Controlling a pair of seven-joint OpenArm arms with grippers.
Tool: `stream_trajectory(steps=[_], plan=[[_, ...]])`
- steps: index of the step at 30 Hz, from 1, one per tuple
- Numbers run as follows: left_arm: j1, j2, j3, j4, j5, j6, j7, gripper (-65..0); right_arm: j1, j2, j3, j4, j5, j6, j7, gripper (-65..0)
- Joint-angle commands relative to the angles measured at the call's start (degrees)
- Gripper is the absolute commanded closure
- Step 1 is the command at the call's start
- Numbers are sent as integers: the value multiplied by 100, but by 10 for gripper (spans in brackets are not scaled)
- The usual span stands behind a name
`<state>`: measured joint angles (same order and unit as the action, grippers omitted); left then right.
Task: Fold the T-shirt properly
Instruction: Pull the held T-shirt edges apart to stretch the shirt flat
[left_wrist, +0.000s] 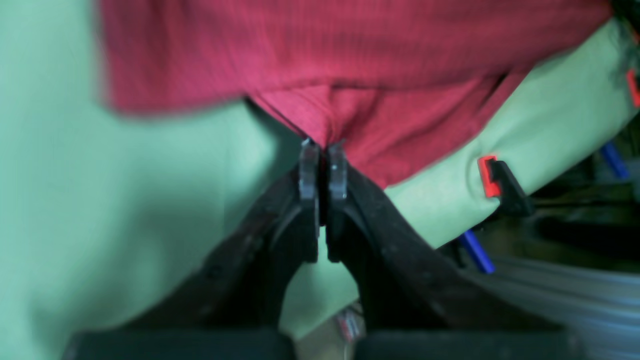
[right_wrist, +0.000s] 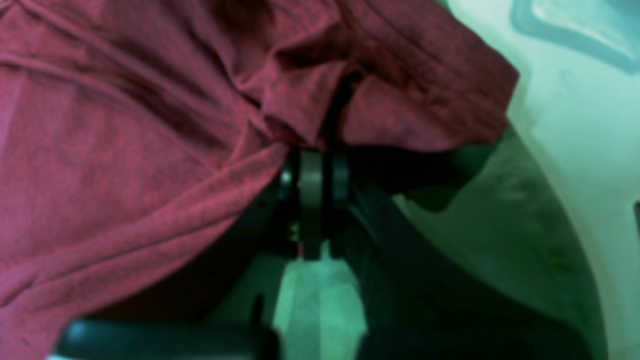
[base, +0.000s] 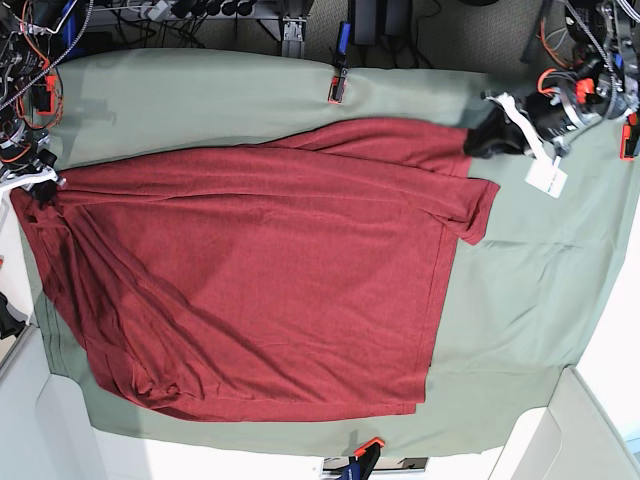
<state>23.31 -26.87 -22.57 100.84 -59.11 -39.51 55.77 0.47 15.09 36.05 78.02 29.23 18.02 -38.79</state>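
Observation:
The maroon T-shirt lies spread on the sage-green cloth, stretched between my two grippers along its far edge. My left gripper at the far right is shut on a bunched edge of the T-shirt; in the left wrist view the gripper pinches a fold of the T-shirt. My right gripper at the far left is shut on the opposite end; in the right wrist view the gripper grips the T-shirt, which drapes over it. A sleeve lies folded near the left gripper.
Orange-and-black clamps pin the green cloth at the far edge, near edge and right edge; one clamp shows in the left wrist view. A white tag hangs by the left arm. Cables and gear crowd the far left.

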Motion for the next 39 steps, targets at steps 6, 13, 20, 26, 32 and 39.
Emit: stream_trajectory(steps=[6,13,20,26,32,39], plan=[[-15,-767,-50,415,-282,-49,223,0,76,111,446,101,542,116,-28,0],[-164,-1414,-50,413,-273,-49,149,0,203,125,800,98,544,127,-28,0],[-343,-1488,22,400,-203,-49,144,0,846,125,579,33,190,-7,-175,0],[-356,-1488,96,83,192,-49,-273,0,1458,105,149,-533,-68,-142,-175,0],[-726,-1488,98,-313,214,-49,-326,0,1853,109,116,-1233,-205,-162,-179,0],[-1561,-1488,682,-844,245,-49,-326,0,2041,107,116,-1611,-262,-173,-151,0]])
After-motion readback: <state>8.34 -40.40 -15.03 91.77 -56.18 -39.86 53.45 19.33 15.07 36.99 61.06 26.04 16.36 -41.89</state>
